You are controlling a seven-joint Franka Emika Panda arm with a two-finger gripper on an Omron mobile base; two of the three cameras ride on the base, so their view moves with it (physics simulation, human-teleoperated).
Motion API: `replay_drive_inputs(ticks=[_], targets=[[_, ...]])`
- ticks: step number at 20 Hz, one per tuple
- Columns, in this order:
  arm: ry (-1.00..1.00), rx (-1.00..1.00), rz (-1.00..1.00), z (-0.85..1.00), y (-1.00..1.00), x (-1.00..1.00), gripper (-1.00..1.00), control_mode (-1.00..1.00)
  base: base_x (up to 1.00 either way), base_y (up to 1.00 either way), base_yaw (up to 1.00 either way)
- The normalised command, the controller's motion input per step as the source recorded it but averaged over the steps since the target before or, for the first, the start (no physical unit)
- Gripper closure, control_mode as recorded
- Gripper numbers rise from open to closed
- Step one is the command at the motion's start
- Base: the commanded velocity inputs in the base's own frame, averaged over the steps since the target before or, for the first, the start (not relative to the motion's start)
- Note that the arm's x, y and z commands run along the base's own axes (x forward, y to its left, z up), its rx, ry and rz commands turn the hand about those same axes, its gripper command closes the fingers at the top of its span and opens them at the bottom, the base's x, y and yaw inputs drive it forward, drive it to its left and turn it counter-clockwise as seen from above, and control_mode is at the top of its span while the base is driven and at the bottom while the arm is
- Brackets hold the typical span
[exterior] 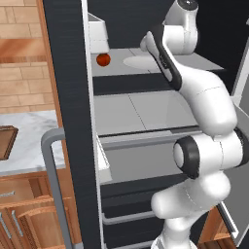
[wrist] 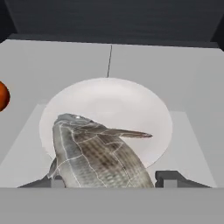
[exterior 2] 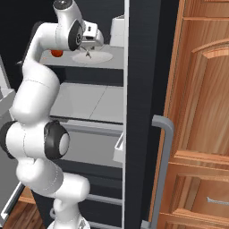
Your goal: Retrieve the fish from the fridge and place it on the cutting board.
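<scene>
The grey-silver fish (wrist: 94, 155) lies over the white plate (wrist: 131, 105) on a light grey shelf inside the open black fridge (exterior: 73, 97). My gripper (wrist: 109, 180) reaches down over the plate, its two fingertips (wrist: 168, 178) close against the fish's flanks near the tail. Whether the fish rests on the plate or hangs just above it I cannot tell. From the right base camera the gripper (exterior 2: 88, 53) hovers right at the plate (exterior 2: 96, 57). The brown cutting board (exterior: 6, 141) shows at the left edge, on the marble counter.
A red round fruit (exterior: 102, 59) sits on the same shelf left of the plate, also at the hand view's left edge (wrist: 2, 96). The fridge door with its grey bar handle (exterior: 51, 165) stands open on the left. Wooden cupboards (exterior 2: 201, 112) stand to the right.
</scene>
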Motion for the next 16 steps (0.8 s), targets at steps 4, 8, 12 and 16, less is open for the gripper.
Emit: replay_drive_inputs(ticks=[4,8,12,16], targets=[[0.00,0.00,0.00,0.00,0.00,-1.00,1.00,-1.00,0.00,0.00,0.00],[0.00,0.00,0.00,0.00,0.00,-1.00,1.00,-1.00,0.00,0.00,0.00],[0.00,0.00,0.00,-0.03,0.00,-1.00,1.00,-1.00,0.00,0.00,0.00],[0.01,0.00,0.00,-0.12,0.00,-1.00,1.00,-1.00,0.00,0.00,0.00]])
